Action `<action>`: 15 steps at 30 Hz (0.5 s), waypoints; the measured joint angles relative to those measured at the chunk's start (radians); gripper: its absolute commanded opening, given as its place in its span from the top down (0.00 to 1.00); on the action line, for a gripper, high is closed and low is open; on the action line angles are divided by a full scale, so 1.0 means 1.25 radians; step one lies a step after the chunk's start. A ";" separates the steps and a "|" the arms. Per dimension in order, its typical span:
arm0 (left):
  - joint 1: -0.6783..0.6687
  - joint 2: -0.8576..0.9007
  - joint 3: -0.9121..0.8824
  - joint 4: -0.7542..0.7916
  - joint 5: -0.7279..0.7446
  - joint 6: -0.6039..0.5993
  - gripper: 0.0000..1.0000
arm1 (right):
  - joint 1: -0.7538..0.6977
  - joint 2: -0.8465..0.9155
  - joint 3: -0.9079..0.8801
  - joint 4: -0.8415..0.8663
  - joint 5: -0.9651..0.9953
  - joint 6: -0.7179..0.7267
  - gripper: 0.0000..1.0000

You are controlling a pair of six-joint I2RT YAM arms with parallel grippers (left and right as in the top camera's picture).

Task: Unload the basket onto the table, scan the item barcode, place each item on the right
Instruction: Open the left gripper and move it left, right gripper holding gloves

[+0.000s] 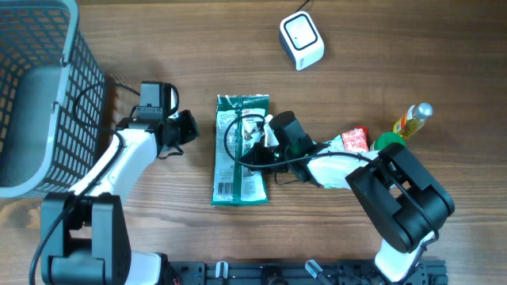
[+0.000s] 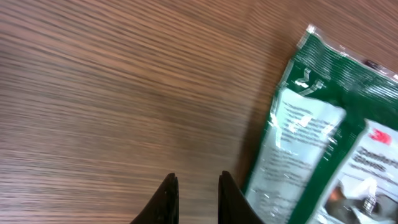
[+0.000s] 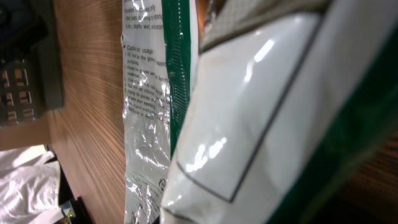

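Now, right gripper (image 1: 263,136): closed down on the green packet (image 1: 238,178), at its right long edge about halfway along. Its own fingers are out of sight in the right wrist view, where glossy packet film fills the picture close to the lens.
Packet position: lengthwise on the wooden table (image 1: 412,47), under and to the left of the right gripper, between the two grippers. The part nearest the right gripper tilts up toward the wrist camera, and the rest lies flat on the wood.
Barcode (image 1: 226,188): what looks like a small striped block at the packet's near-end corner, left of the right gripper and closer to the robot's base. It is too small to read.
Left gripper (image 1: 188,127): jaws a narrow slit apart with nothing between them, bare wood showing in the gap. The fingertips (image 2: 169,198) are low over the table.
Packet from left gripper: just to its right, not touching it.
Scanner (image 1: 301,39): white and rounded, well beyond the right gripper on the far side of the table, apart from the packet.
Basket (image 1: 47,103): grey mesh, left of the left gripper, near its arm.
Other goods: a red pack (image 1: 356,140), a green-capped item (image 1: 388,142) and a yellow bottle (image 1: 412,119), all right of the right gripper, beside its arm.
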 measured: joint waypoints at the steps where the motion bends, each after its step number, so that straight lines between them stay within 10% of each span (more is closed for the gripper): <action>1: 0.000 0.000 0.000 0.000 -0.016 0.009 0.85 | 0.000 0.000 0.000 0.000 0.000 -0.003 0.96; 6: 0.000 0.000 0.000 0.000 -0.078 0.071 0.53 | 0.000 0.000 0.000 0.000 0.000 -0.009 0.96; 8: 0.000 0.000 0.000 0.000 -0.104 0.095 0.00 | 0.000 0.000 0.000 0.000 0.000 -0.009 0.96; 15: 0.000 0.000 0.000 -0.007 -0.151 0.125 0.00 | 0.000 0.000 0.000 0.000 0.000 -0.009 0.96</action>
